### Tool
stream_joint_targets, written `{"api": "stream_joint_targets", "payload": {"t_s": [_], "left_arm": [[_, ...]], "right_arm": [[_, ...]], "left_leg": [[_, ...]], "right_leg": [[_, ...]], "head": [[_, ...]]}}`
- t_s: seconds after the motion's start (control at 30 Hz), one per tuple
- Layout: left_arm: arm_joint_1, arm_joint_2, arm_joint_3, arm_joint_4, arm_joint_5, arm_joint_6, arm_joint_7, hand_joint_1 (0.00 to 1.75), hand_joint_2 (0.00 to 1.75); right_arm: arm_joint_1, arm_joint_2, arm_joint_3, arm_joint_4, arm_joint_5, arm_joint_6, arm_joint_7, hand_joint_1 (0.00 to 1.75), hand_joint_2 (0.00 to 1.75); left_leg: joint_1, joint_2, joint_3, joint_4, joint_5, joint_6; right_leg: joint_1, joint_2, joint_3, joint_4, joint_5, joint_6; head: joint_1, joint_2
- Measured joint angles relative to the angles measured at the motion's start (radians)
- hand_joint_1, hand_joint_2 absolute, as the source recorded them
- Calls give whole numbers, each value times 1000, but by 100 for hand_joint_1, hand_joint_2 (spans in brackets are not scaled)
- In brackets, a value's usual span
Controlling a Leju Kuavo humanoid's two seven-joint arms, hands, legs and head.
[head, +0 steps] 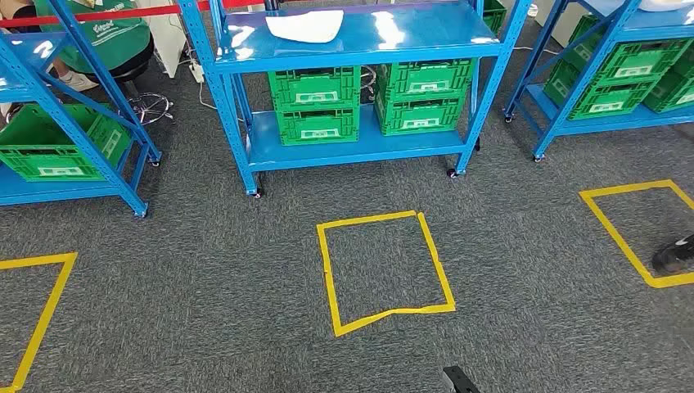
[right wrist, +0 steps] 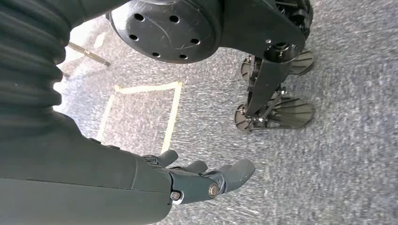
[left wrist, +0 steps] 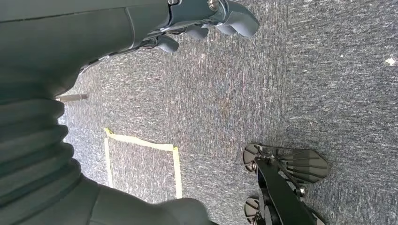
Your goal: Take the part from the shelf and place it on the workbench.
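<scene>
the grey carpet [head: 205, 278] runs under everything, with a yellow tape square [head: 385, 270] laid on it just in front of the middle blue shelf [head: 360, 49]. that shelf is the thing to steer by. on its upper board lies a flat white part [head: 305, 25], toward the board's left half, lying alone on the blue surface. under that board, on the lower one, four green crates [head: 315, 106] sit in two stacks side by side. to the left of the middle shelf stands another blue rack [head: 49, 147] with a green crate [head: 57, 147] low in it, and a person in a green top [head: 98, 33] sits behind it. to the right of the middle shelf a third rack [head: 573, 90] carries more green crates [head: 622, 78].

both hands hang low over the carpet, well apart from the shelf and the white part. the left hand [left wrist: 202, 23] holds nothing, its fingers [left wrist: 234, 21] loosely bent and apart. the right hand [right wrist: 197, 180] is likewise empty, its fingers [right wrist: 237, 171] loosely spread over bare carpet.
</scene>
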Motion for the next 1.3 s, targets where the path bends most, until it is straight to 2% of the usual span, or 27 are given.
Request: {"api": "stream_joint_targets", "payload": {"t_s": [0.13,0.27,0.47,0.63,0.73,1.0,1.3], "left_arm": [[-26,-8,66,12,-84,-6,-24,0,0],[-77,-18,138,27,-196,-16,-69,0,0],[-170,-38,209,44,-360,-27,-165,0,0],[-291,-62,206,43,-475,-25,-266,0,0],[-369,-76,175,31,-527,-23,-310,0,0],[-537,-84,-25,-44,-566,-15,-358,0,0],[-695,-56,-306,-111,-503,-16,-363,0,0]], "right_arm": [[-12,6,-27,14,14,5,15,0,175],[-28,13,-57,34,33,16,31,0,0],[-50,21,-97,66,62,28,50,0,0],[-64,25,-118,83,82,36,50,0,0],[-70,25,-129,90,93,43,49,0,0],[-82,25,-146,106,123,54,49,0,0],[-87,25,-176,119,142,70,44,0,0]], "left_leg": [[0,0,0,0,0,0],[0,0,0,0,1,0],[0,0,2,0,2,-1],[0,0,2,0,3,-1],[0,0,2,0,4,-2],[0,0,2,0,5,-2],[0,0,1,0,5,-2]], "right_leg": [[0,0,0,0,0,0],[0,0,0,0,1,0],[0,0,0,0,2,0],[0,0,0,0,3,0],[0,0,0,1,4,0],[0,1,0,1,5,-1],[0,1,0,1,5,-1]], "head": [[0,0],[0,0],[0,0],[0,0],[0,0],[0,0],[0,0]]}}
